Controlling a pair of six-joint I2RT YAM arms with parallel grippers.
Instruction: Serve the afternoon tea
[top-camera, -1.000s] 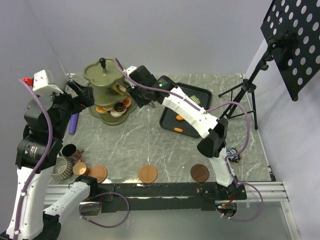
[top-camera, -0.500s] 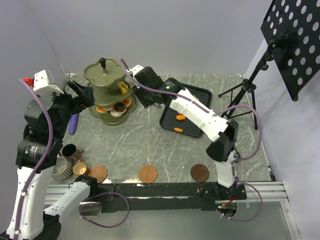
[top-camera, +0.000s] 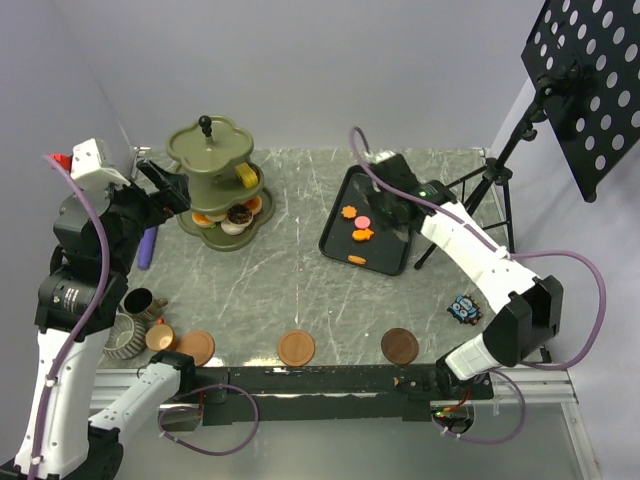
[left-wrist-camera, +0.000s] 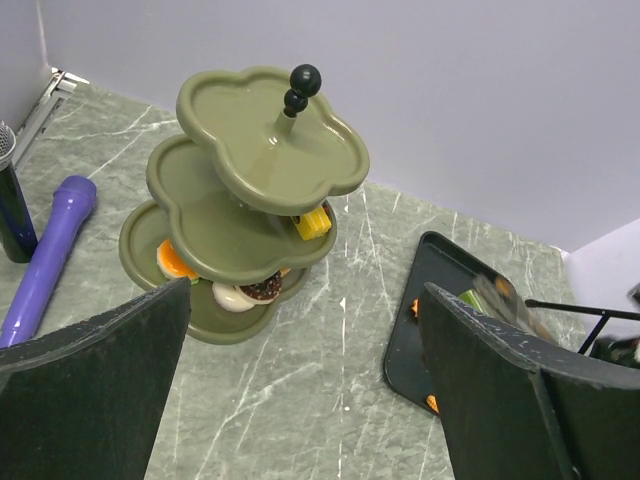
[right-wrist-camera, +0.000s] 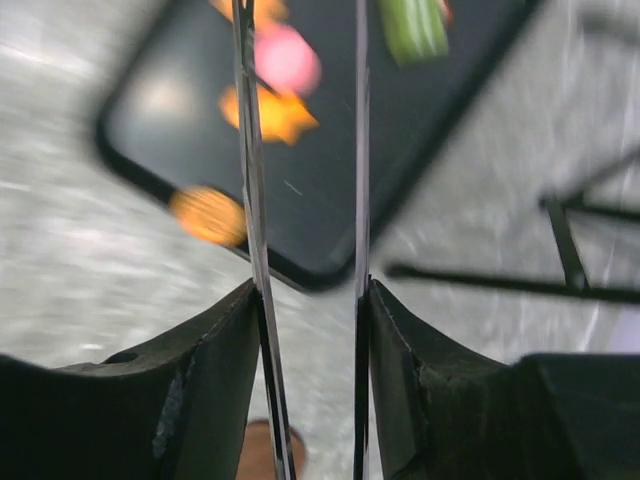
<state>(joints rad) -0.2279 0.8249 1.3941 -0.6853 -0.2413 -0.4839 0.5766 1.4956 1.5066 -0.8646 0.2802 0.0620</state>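
While the right arm hangs over the black rectangular tray, well to the right of the olive-green three-tier stand, its jaws pinch a pair of metal tongs. The thin blades stand apart with nothing between them. I read this as the pastry-loading step, with the tongs placed to fetch another piece from the tray.

In the blurred right wrist view, a round pink pastry, an orange star-shaped pastry, a round orange pastry and a green piece lie on the tray below the blades. The next move likely calls for lowering the blade tips around one piece and squeezing gently enough not to crush it. It then has to be carried across to a free spot on the stand without clipping a tier rim.

The stand sits upright at the far left of the grey marbled counter, a black knob on top. Its top tier is bare, and a yellow pastry sits at the edge of the middle tier. Orange, brown and pale pieces lie on the bottom tier.

The left arm is poised just left of the stand, its jaws spread wide and empty. Nearer than the stand, along the counter's front edge, three round brown saucers lie bare. The three small cups cluster beside the leftmost saucer, so serving the cups looks not yet begun.
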